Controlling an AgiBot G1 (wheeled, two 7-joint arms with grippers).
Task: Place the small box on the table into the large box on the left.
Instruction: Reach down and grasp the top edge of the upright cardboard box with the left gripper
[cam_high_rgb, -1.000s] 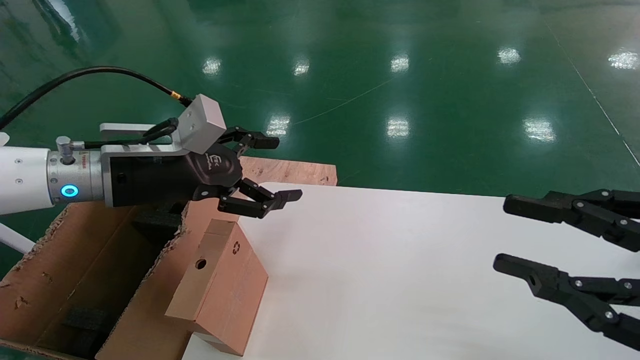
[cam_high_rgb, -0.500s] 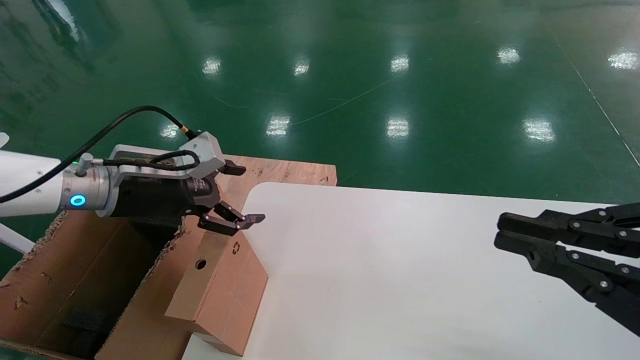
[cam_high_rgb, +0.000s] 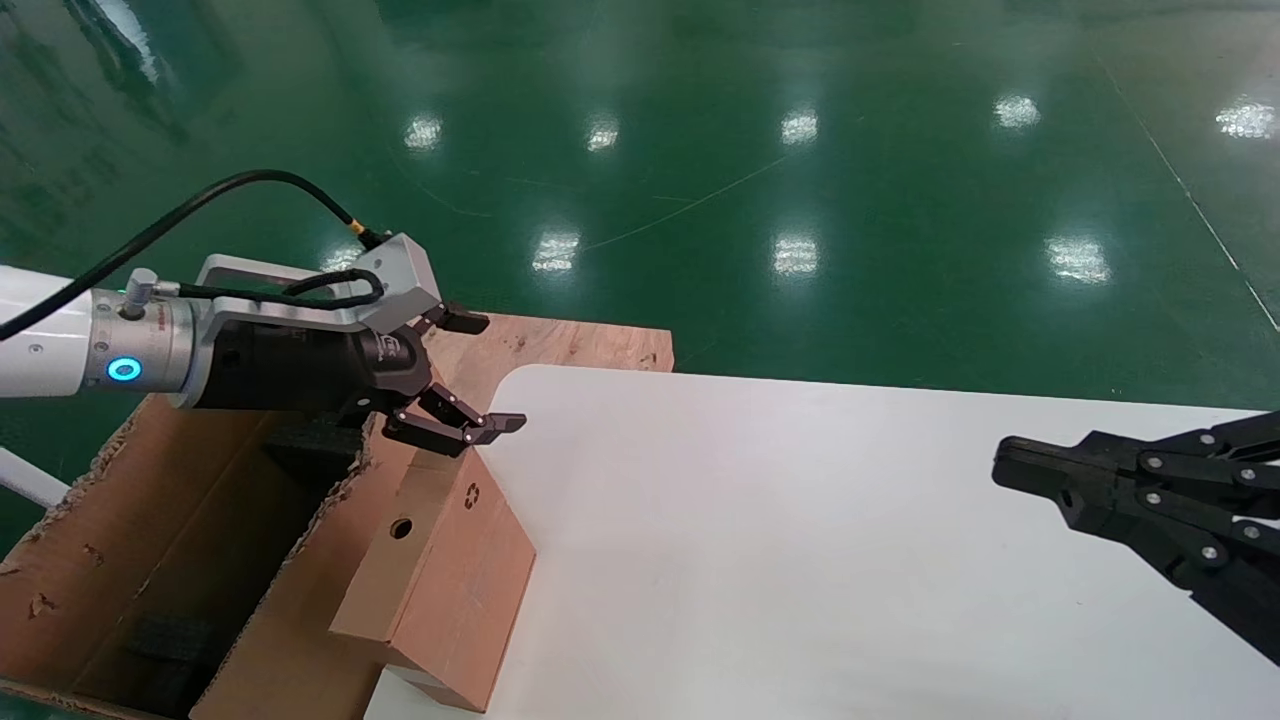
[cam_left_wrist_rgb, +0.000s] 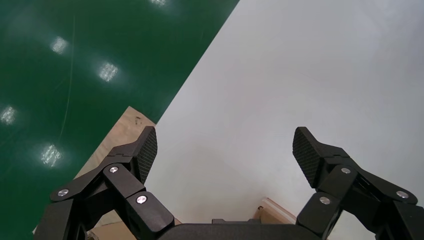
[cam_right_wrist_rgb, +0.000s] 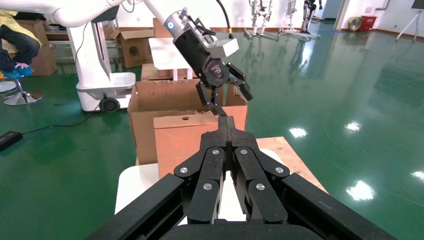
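The large box (cam_high_rgb: 150, 560) stands at the far left, off the table's left edge, its top open and ragged, with black foam blocks (cam_high_rgb: 165, 640) on its floor. That open mouth is the goal, so the carton to be moved has only a short way to go.

The small box (cam_high_rgb: 440, 580) sits on the left end of the table (cam_high_rgb: 800, 560), pressed against the large box's right-hand wall, hole and recycling mark facing up. It seems to lean a little against that wall, which would leave its far end the easiest part to reach.

The left gripper (cam_high_rgb: 470, 375) hangs just over that far end of the small box, beside the large box's far right corner, with the plywood board (cam_high_rgb: 570, 345) behind it. Its jaws are spread wide with nothing between them; the left wrist view shows the fingers (cam_left_wrist_rgb: 145, 152) apart over bare tabletop. This reads as lining up for a grasp across the carton's end, not yet made.

Far to the right of the large box, the right gripper (cam_high_rgb: 1005, 470) is parked high over the table, its jaws pressed together and empty, well clear of the work.
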